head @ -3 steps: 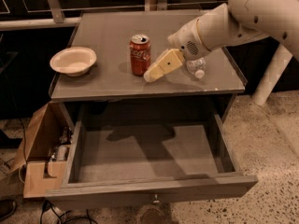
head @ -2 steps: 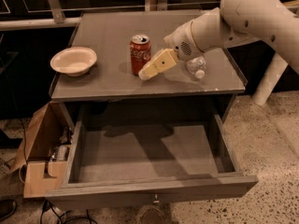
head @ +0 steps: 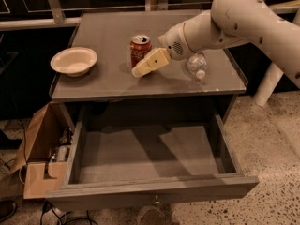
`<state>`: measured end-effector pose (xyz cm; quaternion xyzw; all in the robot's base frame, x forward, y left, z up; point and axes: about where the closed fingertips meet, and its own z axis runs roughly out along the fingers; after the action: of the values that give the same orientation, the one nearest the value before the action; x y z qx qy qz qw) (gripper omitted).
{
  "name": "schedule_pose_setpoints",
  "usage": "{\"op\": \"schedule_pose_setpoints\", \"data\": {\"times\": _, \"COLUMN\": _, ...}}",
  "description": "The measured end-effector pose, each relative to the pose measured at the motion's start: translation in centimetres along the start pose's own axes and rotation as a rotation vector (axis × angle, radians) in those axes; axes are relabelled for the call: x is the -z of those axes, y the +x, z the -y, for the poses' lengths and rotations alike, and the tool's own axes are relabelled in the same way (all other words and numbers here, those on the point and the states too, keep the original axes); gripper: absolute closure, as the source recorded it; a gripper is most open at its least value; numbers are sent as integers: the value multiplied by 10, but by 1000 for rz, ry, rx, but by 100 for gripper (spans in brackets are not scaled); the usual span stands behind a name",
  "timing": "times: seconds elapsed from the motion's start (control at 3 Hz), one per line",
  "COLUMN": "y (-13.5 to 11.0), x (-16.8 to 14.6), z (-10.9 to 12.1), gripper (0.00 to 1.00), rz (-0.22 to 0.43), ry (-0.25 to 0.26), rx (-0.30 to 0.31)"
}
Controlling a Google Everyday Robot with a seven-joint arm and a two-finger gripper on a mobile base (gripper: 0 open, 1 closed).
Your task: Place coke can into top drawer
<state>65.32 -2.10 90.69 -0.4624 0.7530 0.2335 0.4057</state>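
Observation:
The red coke can (head: 139, 49) stands upright on the cabinet top (head: 112, 32), near the middle. My gripper (head: 139, 69) reaches in from the right, its cream fingers (head: 150, 62) pointing down-left, just in front and to the right of the can and close to it. The top drawer (head: 154, 187) is pulled fully open below the cabinet top, and its inside is bare.
A cream bowl (head: 73, 60) sits at the left of the cabinet top. A clear plastic water bottle (head: 197, 64) lies to the right, under my arm. An open cardboard box (head: 40, 158) stands on the floor to the left of the drawer.
My gripper has moved a little left, closer to the coke can. The can, bowl and drawer have not moved.

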Motion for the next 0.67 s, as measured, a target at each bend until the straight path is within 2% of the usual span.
{"op": "schedule_pose_setpoints", "data": {"times": 0.33, "y": -17, "x": -15, "z": 11, "gripper": 0, "rz": 35, "ry": 5, "rx": 21}}
{"op": "schedule_pose_setpoints", "data": {"times": 0.67, "y": -45, "x": -46, "z": 20, "gripper": 0, "rz": 89, "ry": -24, "rx": 69}}
